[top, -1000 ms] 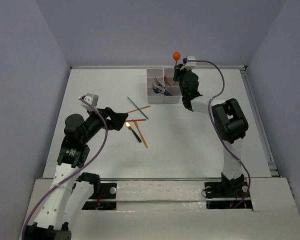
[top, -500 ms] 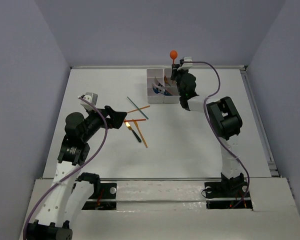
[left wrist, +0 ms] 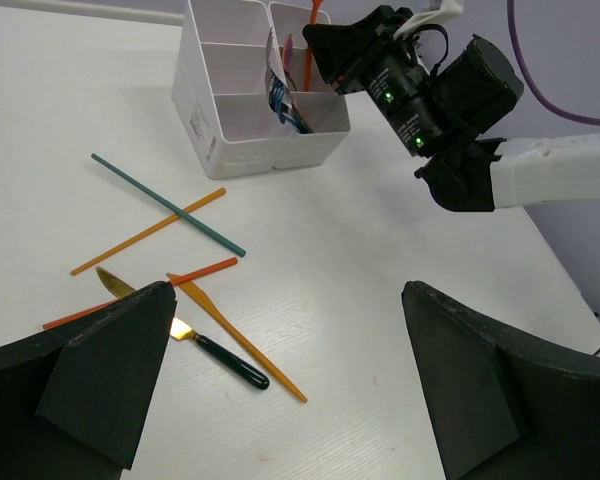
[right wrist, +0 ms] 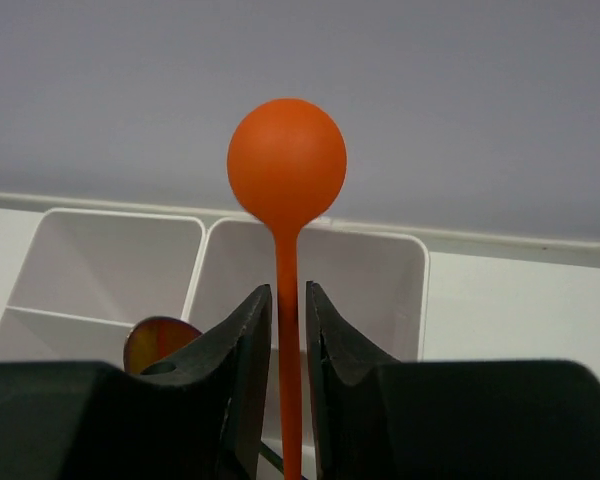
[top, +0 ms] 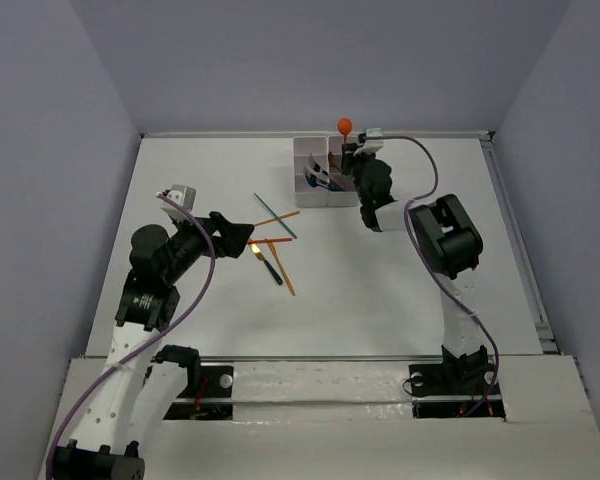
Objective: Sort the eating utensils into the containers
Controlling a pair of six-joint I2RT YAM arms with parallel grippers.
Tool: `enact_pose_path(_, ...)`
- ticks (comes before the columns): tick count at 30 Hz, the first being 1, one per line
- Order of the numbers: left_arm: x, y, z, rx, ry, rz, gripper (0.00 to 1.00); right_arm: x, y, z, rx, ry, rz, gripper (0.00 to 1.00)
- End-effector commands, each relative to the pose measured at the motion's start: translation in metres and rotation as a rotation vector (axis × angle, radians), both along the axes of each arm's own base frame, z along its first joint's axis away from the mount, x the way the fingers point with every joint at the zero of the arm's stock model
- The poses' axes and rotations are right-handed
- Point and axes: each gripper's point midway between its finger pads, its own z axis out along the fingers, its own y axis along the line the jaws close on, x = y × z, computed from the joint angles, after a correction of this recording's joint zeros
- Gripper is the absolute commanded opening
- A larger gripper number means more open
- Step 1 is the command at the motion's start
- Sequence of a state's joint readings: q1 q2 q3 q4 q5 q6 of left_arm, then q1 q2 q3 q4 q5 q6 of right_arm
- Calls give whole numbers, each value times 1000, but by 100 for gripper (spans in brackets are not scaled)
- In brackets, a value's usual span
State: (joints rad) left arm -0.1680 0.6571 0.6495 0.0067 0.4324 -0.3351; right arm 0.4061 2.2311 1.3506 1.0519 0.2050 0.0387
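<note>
Orange spoon [right wrist: 286, 160] upright at the bin block [left wrist: 250, 150], right gripper [right wrist: 288, 295] jaws slightly apart round its stem
Spoon bowl up, stem going down into a far-side bin; left gripper [left wrist: 287, 295] spread wide, well in front of the block, near teal stick [left wrist: 168, 204], orange sticks [left wrist: 145, 232] and black-handled knife [left wrist: 220, 355] loose on table [left wrist: 380, 240]
</note>
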Motion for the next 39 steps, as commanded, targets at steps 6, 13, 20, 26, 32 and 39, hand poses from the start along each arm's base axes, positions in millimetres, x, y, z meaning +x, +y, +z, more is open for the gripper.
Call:
enact_pose_path(6, -4, 2, 35, -23, -102, 6, 99, -21, 2, 55, 74, -98, 54, 49)
enact_pose_path(13, -5, 8, 41, -24, -126, 33, 99, -57, 12, 94, 87, -72, 133, 53)
enact_pose_path(20, -7, 10, 40, -25, -126, 39, 99, -120, 54, 84, 48, 96, 231, 53)
enact_pose_path(26, -8, 8, 39, -28, -122, 27, 99, -191, 115, 34, -17, 338, 428, 35)
enact_pose_path(32, -9, 8, 39, -32, -126, 24, 99, -254, 158, -12, -142, 601, 555, 22)
enact_pose_path(39, -13, 7, 42, -35, -136, 17, 99, -299, 192, -57, -338, 796, 643, 37)
